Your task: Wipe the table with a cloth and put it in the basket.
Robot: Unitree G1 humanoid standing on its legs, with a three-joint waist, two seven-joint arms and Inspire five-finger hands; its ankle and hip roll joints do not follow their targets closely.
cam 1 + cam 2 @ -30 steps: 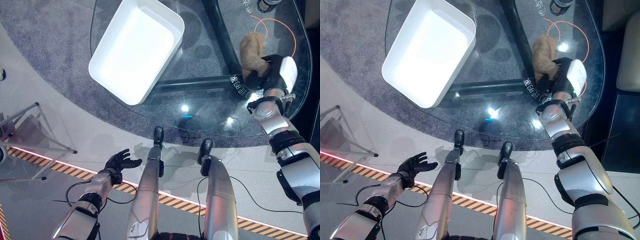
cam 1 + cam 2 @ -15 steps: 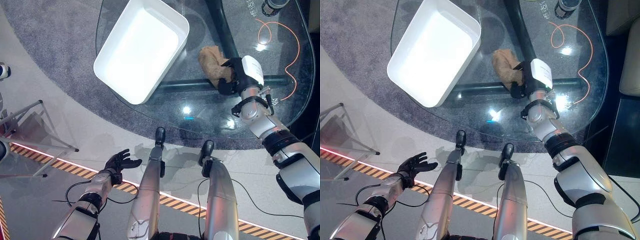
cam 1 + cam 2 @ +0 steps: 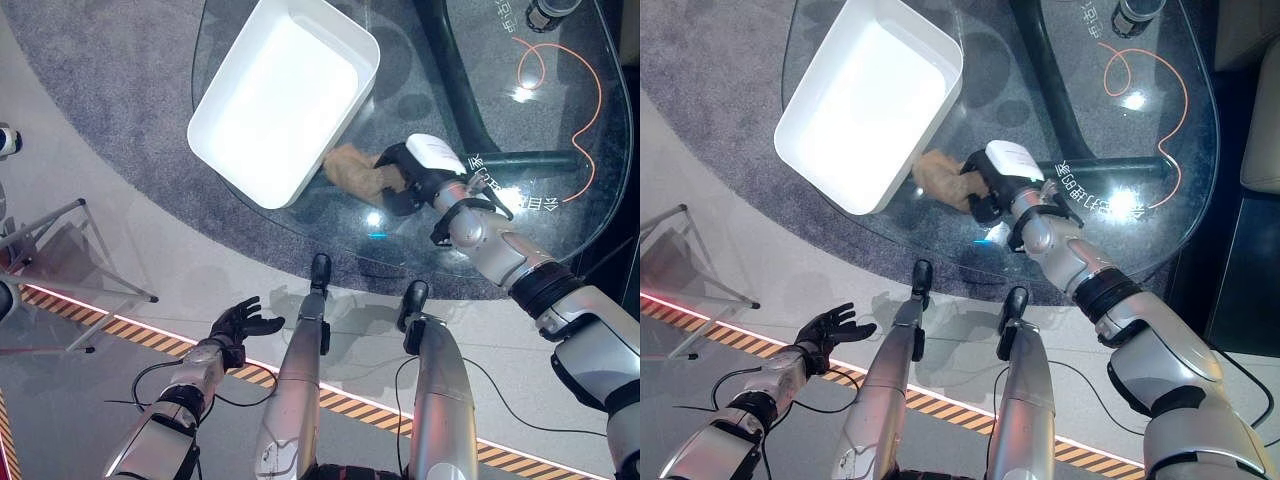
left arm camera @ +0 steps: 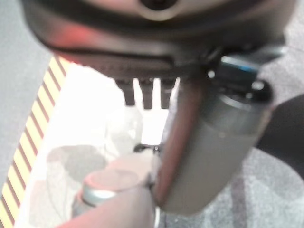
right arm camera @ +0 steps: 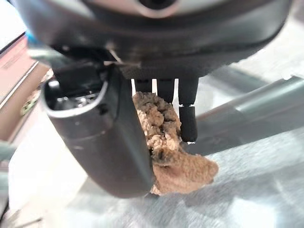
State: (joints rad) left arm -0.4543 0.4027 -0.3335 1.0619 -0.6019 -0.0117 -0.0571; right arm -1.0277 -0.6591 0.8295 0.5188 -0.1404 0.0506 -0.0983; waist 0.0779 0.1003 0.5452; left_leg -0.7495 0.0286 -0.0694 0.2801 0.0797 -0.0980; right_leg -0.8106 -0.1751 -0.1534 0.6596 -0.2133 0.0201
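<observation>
Right hand is gripping the tan, crumpled cloth, fingers and thumb curled round it, carrying it above the glass table just beside the white basket. Left hand is hanging low with fingers spread.

You see a nubbly tan cloth, a glossy glass table, and a smooth white plastic-looking basket.
</observation>
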